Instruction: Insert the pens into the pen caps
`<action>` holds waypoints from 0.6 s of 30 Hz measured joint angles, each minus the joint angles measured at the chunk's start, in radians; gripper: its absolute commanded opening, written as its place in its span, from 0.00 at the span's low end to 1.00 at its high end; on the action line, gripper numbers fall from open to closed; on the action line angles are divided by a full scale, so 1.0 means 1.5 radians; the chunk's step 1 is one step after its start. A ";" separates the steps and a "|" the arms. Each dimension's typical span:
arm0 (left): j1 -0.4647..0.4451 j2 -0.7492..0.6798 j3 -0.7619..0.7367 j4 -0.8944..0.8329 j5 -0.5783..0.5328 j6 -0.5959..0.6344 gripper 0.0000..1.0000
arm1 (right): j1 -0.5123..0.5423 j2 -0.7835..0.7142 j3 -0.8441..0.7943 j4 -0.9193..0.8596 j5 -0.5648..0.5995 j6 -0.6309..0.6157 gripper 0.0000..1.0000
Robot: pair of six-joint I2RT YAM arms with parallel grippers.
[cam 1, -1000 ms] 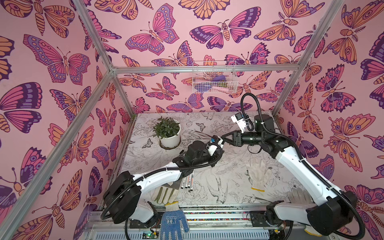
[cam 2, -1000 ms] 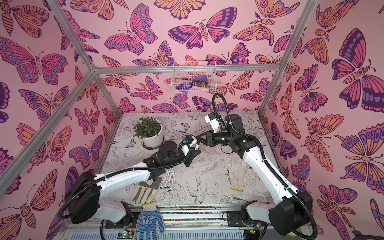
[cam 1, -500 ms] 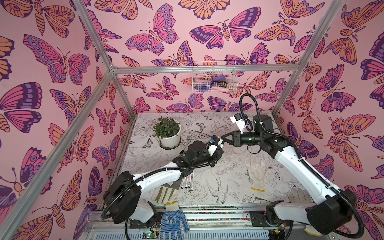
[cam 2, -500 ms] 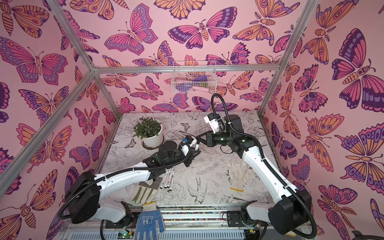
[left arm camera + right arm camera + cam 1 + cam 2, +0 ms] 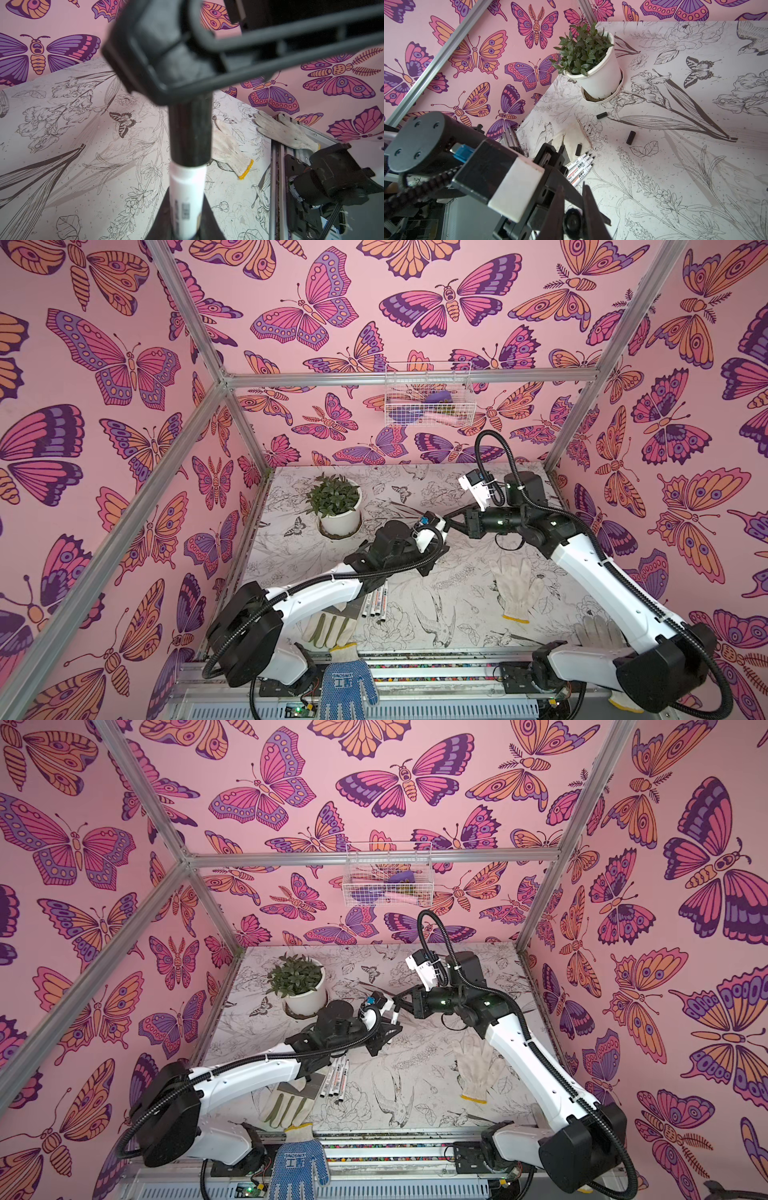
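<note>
Left claw (image 5: 185,204) pinches a slim white pen (image 5: 185,182) steady so right claw (image 5: 448,519), from three o'clock, apparently pinching a black cylindrical cap (image 5: 190,133), seats it.

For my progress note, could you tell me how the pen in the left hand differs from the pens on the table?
The held pen is raised, clamped in the left hand; the lying pens rest on the table. The held pen wears a black cap, gripped by the right hand; the lying pens show bare dark tips. All have white printed barrels.
</note>
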 measured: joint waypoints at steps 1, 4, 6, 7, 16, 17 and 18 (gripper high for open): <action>0.001 0.000 0.001 -0.002 0.006 -0.001 0.00 | 0.000 0.000 0.002 -0.005 0.000 -0.004 0.00; 0.004 0.000 0.004 -0.012 0.026 -0.003 0.00 | 0.003 0.000 0.009 -0.025 0.006 -0.021 0.00; 0.004 0.000 0.007 -0.017 0.034 -0.003 0.00 | 0.004 0.000 0.014 -0.035 0.007 -0.030 0.00; 0.005 0.000 0.009 -0.020 0.038 -0.003 0.00 | 0.004 0.000 0.016 -0.038 0.006 -0.031 0.00; 0.006 0.000 0.016 -0.032 0.052 0.000 0.00 | 0.003 0.006 0.038 -0.069 0.002 -0.028 0.00; 0.006 0.000 0.018 -0.032 0.052 0.002 0.00 | 0.003 0.009 0.045 -0.079 0.002 -0.028 0.00; 0.006 0.000 0.019 -0.032 0.052 0.003 0.00 | 0.002 0.014 0.057 -0.093 0.003 -0.028 0.00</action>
